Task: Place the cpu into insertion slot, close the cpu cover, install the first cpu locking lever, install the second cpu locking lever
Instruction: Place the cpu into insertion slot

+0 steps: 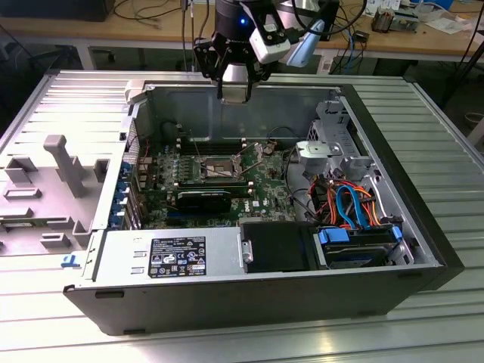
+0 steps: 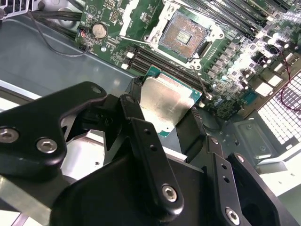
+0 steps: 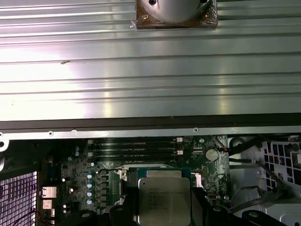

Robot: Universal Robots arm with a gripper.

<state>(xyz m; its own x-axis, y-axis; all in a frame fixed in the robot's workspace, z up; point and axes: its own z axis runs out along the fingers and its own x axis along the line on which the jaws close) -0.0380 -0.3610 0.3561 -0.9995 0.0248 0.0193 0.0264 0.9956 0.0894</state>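
Exterior view: jaws grip cpu (image 1: 236,92) over case (image 1: 227,302) on ribbed table (image 1: 427,121), workbench (image 1: 91,32) behind.

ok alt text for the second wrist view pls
The black end effector grips a flat square silvery-grey cpu by its edges over a green motherboard. Beyond it, the dark square insertion slot with a silver metal rim sits empty.
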